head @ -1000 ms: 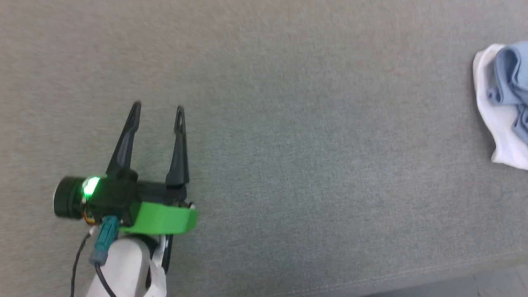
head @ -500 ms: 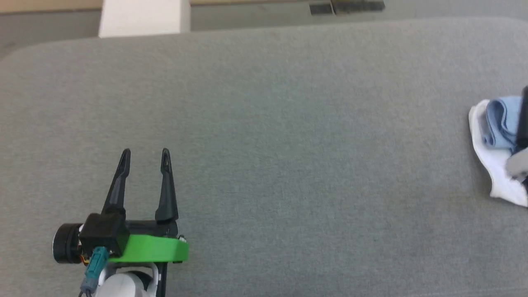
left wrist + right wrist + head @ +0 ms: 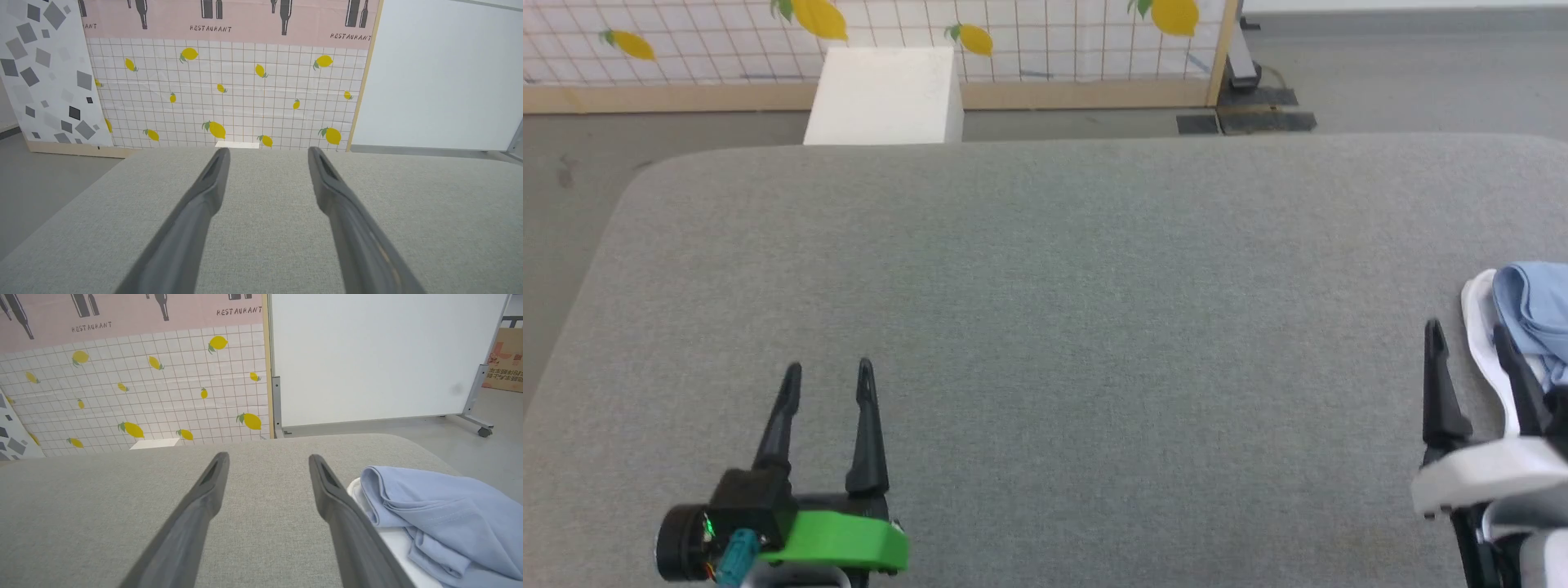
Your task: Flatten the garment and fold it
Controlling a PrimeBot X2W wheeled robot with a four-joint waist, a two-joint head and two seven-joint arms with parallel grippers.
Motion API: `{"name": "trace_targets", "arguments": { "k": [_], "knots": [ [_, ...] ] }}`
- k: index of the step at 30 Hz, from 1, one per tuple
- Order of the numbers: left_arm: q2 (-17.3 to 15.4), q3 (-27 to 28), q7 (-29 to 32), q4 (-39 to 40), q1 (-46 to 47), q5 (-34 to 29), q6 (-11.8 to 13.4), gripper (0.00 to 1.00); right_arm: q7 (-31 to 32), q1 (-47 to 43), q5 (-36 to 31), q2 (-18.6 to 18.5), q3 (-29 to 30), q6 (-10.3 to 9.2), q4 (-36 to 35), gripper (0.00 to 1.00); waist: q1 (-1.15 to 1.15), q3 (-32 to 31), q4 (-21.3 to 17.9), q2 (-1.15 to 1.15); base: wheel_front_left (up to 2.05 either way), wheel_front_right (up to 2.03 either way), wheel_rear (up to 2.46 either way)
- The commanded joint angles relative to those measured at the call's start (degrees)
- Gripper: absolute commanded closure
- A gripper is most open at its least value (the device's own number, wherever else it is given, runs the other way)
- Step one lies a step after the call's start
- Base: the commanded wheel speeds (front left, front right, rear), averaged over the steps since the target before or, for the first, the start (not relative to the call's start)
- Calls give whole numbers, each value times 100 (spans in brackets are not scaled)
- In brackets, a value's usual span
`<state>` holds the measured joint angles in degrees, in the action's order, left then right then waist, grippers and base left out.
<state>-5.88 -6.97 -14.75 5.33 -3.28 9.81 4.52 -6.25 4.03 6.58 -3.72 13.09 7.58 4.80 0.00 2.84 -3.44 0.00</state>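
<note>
Garment lies crumpled near the right end of the grey counter, unflattened. My right tool hovers spread just beside it, presumably to grasp; my left tool, also spread, waits well apart.

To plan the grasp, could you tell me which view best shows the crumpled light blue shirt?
The right wrist view: the light blue knit shirt lies close, folds clear. The head view crops it at the right edge.
</note>
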Motion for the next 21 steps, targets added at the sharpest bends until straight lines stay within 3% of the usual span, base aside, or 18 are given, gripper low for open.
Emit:
{"name": "trace_targets", "arguments": {
  "k": [1, 6, 19, 20, 21],
  "knots": [
    [28, 0, -24, -74, -91, -32, -47, 0, -24, -149, -95, 33, 22, -9, -72, 0, 0, -87, 83, 0, 0, 0, 0],
    [85, -24, -24, -302, -175, -85, -116, 0, -171, -445, -290, 77, 112, -9, -118, 0, 0, -135, 134, 0, 0, 0, 0],
    [177, 53, -25, -411, -165, -154, -255, 0, -306, -456, -64, 83, 181, -9, 7, 0, 0, -154, 144, 0, 0, 0, 0],
    [169, 52, -2, -397, -136, -134, -227, 100, -269, -442, -97, 69, 179, 0, -11, 100, 0, -154, 144, 0, 0, 0, 0],
    [169, 54, 1, -393, -133, -140, -227, 100, -266, -442, -97, 67, 180, 0, -12, 100, 0, -155, 143, 0, 0, 0, 0]
  ]
}}
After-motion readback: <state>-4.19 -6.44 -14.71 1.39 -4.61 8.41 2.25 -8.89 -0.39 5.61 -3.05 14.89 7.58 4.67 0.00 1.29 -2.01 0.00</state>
